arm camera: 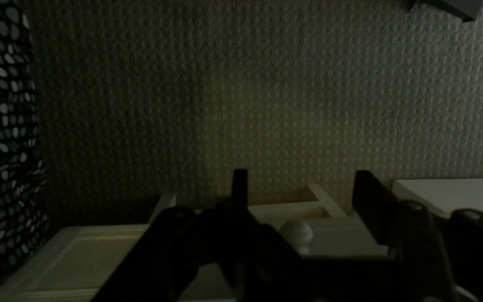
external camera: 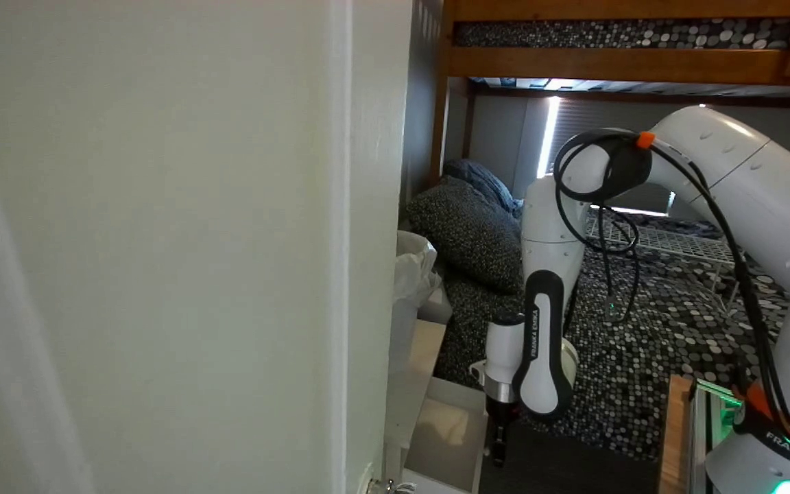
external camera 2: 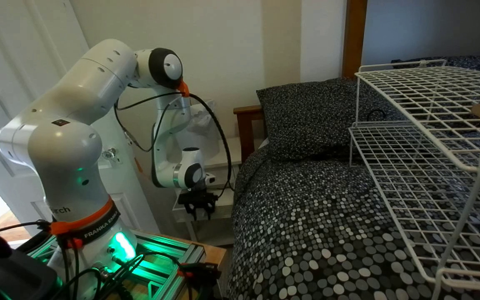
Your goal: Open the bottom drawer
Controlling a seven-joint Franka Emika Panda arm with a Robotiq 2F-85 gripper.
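A white drawer stand (external camera: 429,339) with a flat top stands by the wall; it also shows in the other exterior view (external camera 2: 232,150). A white drawer (external camera: 444,432), the lowest I can make out, is pulled out with its inside showing from above. Its pale front and round white knob (arm camera: 297,233) show dimly in the wrist view. My gripper (external camera: 498,458) points down just outside the drawer front, close to the knob. In the wrist view the gripper (arm camera: 301,176) has its fingers wide apart with nothing between the tips. The knob is partly hidden by a finger.
The bed (external camera 2: 306,233) with dotted bedding lies beside the stand. A white door (external camera: 230,240) stands close on the opposite side. A bin with a white liner (external camera: 412,274) sits on the stand. A white wire rack (external camera 2: 423,133) stands on the bed. Dark carpet (arm camera: 266,105) lies below.
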